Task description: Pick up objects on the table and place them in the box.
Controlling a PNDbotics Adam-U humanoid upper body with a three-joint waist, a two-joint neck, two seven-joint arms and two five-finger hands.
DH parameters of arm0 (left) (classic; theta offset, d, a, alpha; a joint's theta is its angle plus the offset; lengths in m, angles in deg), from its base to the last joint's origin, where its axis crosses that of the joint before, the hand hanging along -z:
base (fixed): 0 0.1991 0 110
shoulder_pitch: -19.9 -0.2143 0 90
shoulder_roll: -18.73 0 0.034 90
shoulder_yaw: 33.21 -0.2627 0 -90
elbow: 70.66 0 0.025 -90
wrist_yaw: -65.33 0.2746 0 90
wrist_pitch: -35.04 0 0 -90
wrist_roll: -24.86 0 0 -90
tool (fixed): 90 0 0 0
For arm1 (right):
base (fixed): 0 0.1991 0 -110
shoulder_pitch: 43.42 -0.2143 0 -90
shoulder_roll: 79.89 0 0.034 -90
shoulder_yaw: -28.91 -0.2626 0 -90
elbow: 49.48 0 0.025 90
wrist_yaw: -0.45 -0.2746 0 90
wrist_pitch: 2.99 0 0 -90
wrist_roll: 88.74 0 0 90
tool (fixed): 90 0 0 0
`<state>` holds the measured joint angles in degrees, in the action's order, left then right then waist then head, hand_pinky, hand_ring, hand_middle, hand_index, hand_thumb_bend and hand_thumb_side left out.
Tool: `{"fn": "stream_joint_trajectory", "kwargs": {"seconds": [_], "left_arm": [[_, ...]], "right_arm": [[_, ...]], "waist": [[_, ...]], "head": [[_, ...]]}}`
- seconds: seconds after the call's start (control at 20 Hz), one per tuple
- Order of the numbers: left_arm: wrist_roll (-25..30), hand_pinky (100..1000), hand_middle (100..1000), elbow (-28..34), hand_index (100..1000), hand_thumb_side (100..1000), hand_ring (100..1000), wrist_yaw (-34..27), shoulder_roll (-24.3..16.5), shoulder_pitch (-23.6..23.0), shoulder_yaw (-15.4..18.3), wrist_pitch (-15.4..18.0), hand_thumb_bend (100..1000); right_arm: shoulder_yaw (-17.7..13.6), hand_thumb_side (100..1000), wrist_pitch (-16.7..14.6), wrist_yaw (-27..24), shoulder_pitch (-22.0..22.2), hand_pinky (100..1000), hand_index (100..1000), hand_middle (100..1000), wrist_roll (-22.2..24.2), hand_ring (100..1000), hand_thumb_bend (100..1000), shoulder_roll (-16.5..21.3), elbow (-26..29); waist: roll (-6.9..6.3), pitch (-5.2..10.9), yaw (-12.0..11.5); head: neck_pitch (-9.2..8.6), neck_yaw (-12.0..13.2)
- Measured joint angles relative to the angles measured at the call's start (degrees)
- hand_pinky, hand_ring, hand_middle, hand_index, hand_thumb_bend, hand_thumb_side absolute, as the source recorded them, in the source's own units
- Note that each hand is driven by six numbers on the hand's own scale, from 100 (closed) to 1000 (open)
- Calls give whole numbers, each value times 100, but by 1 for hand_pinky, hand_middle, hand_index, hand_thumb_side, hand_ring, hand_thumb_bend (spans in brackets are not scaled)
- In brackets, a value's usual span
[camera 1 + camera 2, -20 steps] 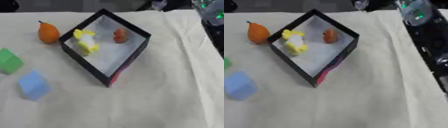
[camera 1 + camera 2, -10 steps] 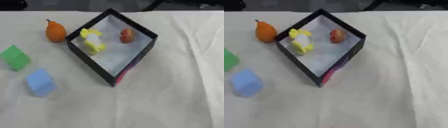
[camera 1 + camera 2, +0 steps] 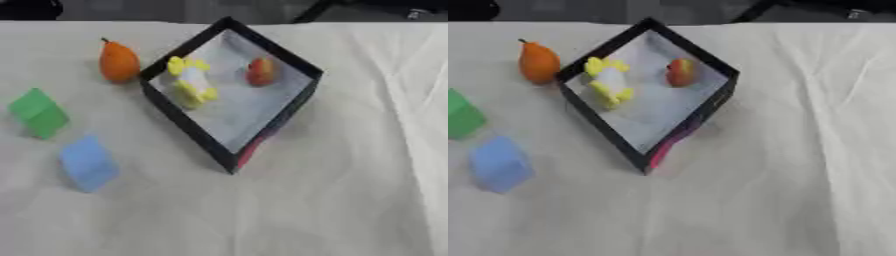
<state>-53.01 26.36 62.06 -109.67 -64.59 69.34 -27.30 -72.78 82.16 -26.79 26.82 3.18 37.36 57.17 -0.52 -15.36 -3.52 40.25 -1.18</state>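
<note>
I see the cream cloth-covered table (image 3: 350,200), then the black-walled, white-floored square box (image 3: 293,107) turned corner-on. Inside it lie a yellow-and-white toy (image 3: 191,82) and a small red-orange fruit (image 3: 260,72). Outside, left of the box: an orange pear-shaped fruit (image 3: 118,61) just beside its wall, a green block (image 3: 38,112), a light blue block (image 3: 87,162). Neither hand shows, so I cannot tell their finger state. Step in hand, I judge: between picks. Next, reach left for one remaining object.
</note>
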Motion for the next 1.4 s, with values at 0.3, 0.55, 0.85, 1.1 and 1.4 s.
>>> {"fn": "stream_joint_trajectory", "kwargs": {"seconds": [0.3, 0.55, 0.85, 1.1, 1.4], "left_arm": [[148, 895, 850, -1094, 879, 495, 1000, 756, -415, 350, -293, 143, 100], [398, 924, 852, -1598, 881, 542, 1000, 1067, -632, 697, -704, -47, 100], [947, 944, 839, -2154, 880, 600, 1000, 1621, -690, 1556, -1321, -355, 222], [1398, 955, 829, -2494, 888, 633, 1000, 2020, -602, 2105, -1599, -428, 309], [1819, 976, 844, -2739, 899, 511, 1000, 2435, -410, 2401, -1865, -354, 341]], "right_arm": [[-33, 521, 82, 0, 20, 940, 838, 655, 10, 714, 100, -27, 22], [-24, 522, 104, 0, 10, 939, 836, 650, 30, 708, 100, -32, 59], [12, 522, 166, -4, 3, 938, 834, 645, 42, 703, 100, -49, 69], [42, 522, 223, -8, -41, 937, 831, 639, 49, 697, 100, -90, 71], [47, 524, 271, -24, -44, 936, 829, 636, 65, 694, 100, -132, 75]], "waist": [[-13, 0, 11], [-17, 0, 80], [-18, 1, 78], [-18, 2, 88], [-50, 2, 113]], "head": [[0, 67], [-14, 274], [-57, 353], [-58, 362], [-58, 387]]}}
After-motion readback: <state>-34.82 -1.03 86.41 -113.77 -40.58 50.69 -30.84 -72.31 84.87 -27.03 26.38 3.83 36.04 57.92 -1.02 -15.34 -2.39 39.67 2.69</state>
